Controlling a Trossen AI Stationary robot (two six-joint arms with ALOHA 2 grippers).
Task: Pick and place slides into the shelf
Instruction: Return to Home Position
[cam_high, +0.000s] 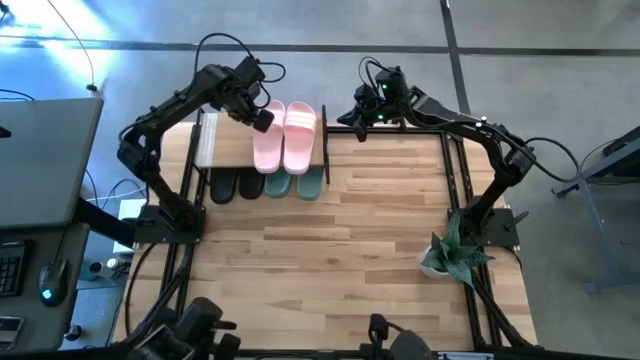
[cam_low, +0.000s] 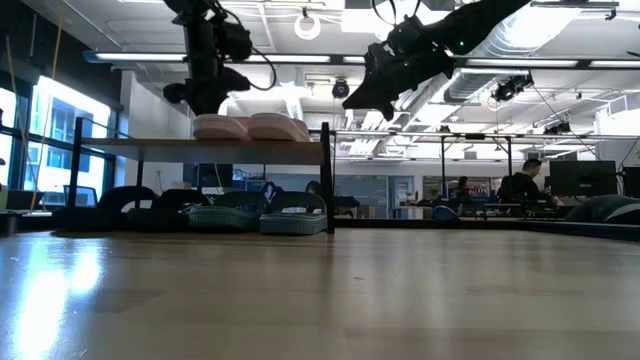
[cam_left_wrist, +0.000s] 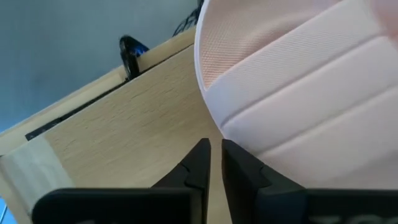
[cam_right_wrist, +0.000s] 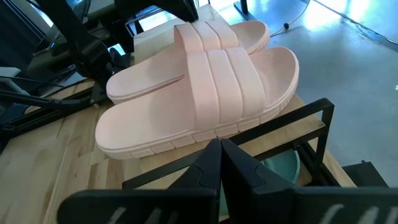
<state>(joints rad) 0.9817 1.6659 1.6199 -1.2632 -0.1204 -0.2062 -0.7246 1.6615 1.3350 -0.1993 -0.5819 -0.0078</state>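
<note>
The pale pink slides (cam_high: 285, 135) lie side by side, soles down, on the shelf's light top board (cam_high: 210, 140), toward its right end. The black pair (cam_high: 235, 186) and the green pair (cam_high: 295, 184) sit on the lower level, with their ends sticking out toward the near edge. My left gripper (cam_high: 262, 118) is shut and low over the board at the left pink slide's (cam_left_wrist: 298, 81) outer side. My right gripper (cam_high: 362, 112) is shut and hangs in the air off the shelf's right end, facing the pink pair (cam_right_wrist: 199, 93). My left gripper has its shut fingers (cam_left_wrist: 245, 165) right beside the strap of the left pink slide (cam_left_wrist: 230, 134), which lies flat on the board. Whether the finger touches the slide's edge, I cannot tell.
The shelf's black end frame (cam_right_wrist: 311, 112) stands between my right gripper and the pink pair. A green leafy object (cam_high: 455, 255) lies near the right arm's base. The middle and near part of the tabletop (cam_high: 330, 260) is bare wood. People sit far behind the table (cam_low: 520, 185).
</note>
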